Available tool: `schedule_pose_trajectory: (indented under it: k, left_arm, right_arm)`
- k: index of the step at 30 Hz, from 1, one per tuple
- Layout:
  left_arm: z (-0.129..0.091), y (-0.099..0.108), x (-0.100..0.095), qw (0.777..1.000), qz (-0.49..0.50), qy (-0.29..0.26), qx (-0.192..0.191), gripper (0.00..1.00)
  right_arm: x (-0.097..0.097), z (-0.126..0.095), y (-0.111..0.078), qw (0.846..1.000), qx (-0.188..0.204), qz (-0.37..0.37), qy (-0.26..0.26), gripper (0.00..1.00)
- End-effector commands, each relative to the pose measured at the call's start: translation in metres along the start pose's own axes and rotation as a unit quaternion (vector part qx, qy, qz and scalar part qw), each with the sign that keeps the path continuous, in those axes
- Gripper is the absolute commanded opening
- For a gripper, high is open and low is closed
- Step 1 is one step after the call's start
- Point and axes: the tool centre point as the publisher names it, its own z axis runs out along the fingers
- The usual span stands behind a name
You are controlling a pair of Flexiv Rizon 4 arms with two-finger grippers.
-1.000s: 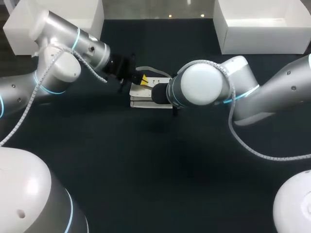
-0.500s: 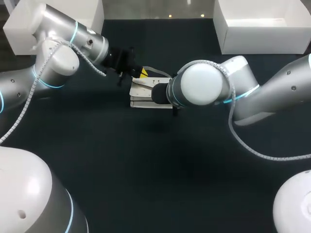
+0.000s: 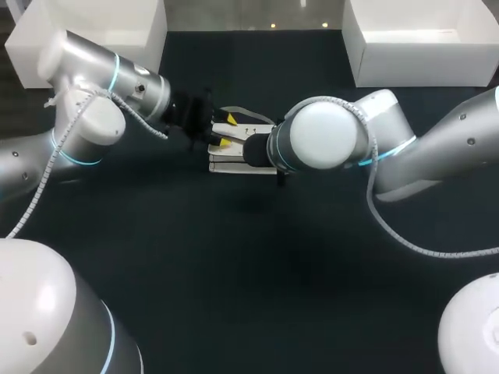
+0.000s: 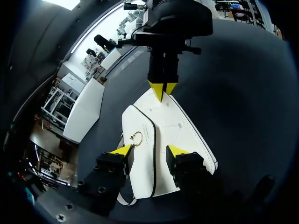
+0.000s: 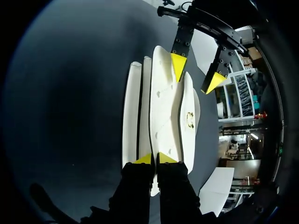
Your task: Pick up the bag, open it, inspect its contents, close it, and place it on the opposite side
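While the white bag [image 3: 232,162] lies flat near the middle of the dark table [image 3: 234,273], the two arms come in over it from opposite ends; the right gripper [image 5: 155,159] has its yellow tips pressed together, pinching the bag's edge at its own end. At the other end the left gripper [image 4: 149,151] hangs over the bag with its fingers spread apart; the gold ring clasp [image 4: 137,137] sits just ahead of one tip; whether those tips touch the bag I cannot tell.

One white bag [image 3: 234,162] and two grippers, the left gripper [image 3: 228,131] and right gripper [image 5: 155,159].
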Motion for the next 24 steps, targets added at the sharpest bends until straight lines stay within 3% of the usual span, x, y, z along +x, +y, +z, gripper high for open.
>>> schedule_pose_trajectory:
  k: [1, 11, 24]
  left_arm:
    - [0.009, 0.003, -0.002, 1.0, 0.002, 0.003, -0.005, 0.47]
    - [0.02, 0.013, -0.008, 1.0, 0.001, 0.003, -0.026, 0.33]
    - [0.025, 0.014, -0.012, 0.999, 0.015, -0.004, -0.038, 0.25]
  right_arm:
    - [0.002, 0.001, 0.0, 1.0, -0.002, 0.0, -0.003, 0.0]
    - [0.002, 0.001, 0.0, 1.0, -0.002, 0.0, -0.003, 0.0]
    - [0.002, 0.001, 0.0, 1.0, -0.002, 0.0, -0.003, 0.0]
